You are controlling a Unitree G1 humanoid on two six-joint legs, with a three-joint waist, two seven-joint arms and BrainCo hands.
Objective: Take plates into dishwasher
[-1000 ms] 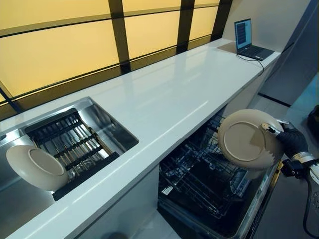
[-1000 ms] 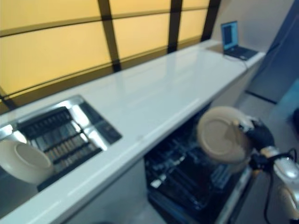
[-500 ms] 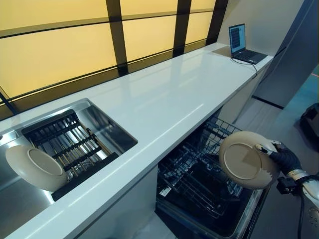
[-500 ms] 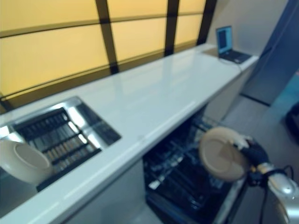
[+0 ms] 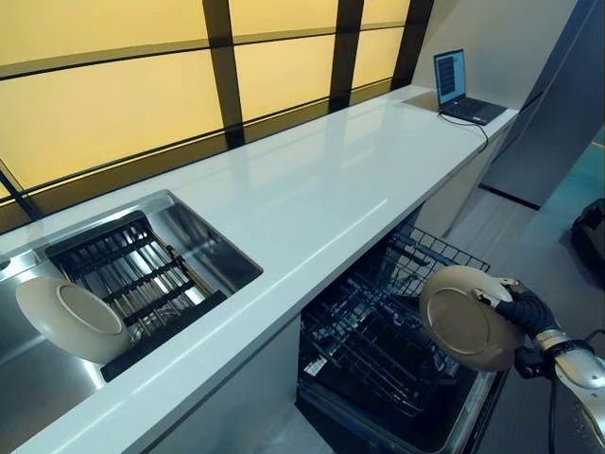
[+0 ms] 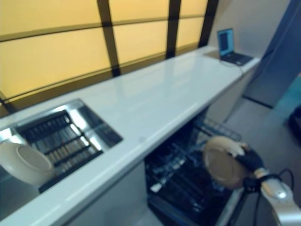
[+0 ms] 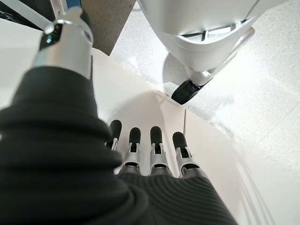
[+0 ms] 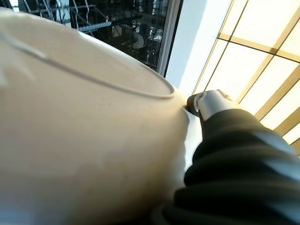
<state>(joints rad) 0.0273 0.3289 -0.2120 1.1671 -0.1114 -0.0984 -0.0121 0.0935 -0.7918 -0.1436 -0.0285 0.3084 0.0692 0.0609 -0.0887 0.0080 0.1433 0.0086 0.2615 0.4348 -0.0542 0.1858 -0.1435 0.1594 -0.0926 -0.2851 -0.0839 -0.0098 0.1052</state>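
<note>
From the left eye view, the right hand (image 5: 518, 309) grips the rim of a round beige ceramic plate (image 5: 468, 318), held on edge above the black wire rack (image 5: 383, 331) of the open dishwasher, below the long white countertop (image 5: 302, 203). The plate is not yet in a slot. A second round beige plate (image 5: 68, 319) leans in the steel sink (image 5: 213, 248) well apart to the left, against a dark slatted drying rack (image 5: 128, 274) — that one is untouched. An open laptop (image 5: 459, 87) sits at the far end of the counter.

The right eye view shows the same layout; no plate is visible in the rack, though much of it is dark.

In the left wrist view, the left hand (image 7: 150, 159) hangs idle with fingers straight, holding nothing, above pale speckled floor.

In the right wrist view, the held plate fills the frame with the thumb (image 8: 208, 101) pressed against its rim — clamped on it — and the rack wires showing beyond.

Judged so: the first plate is mid-delivery, one more waits in the sink.
</note>
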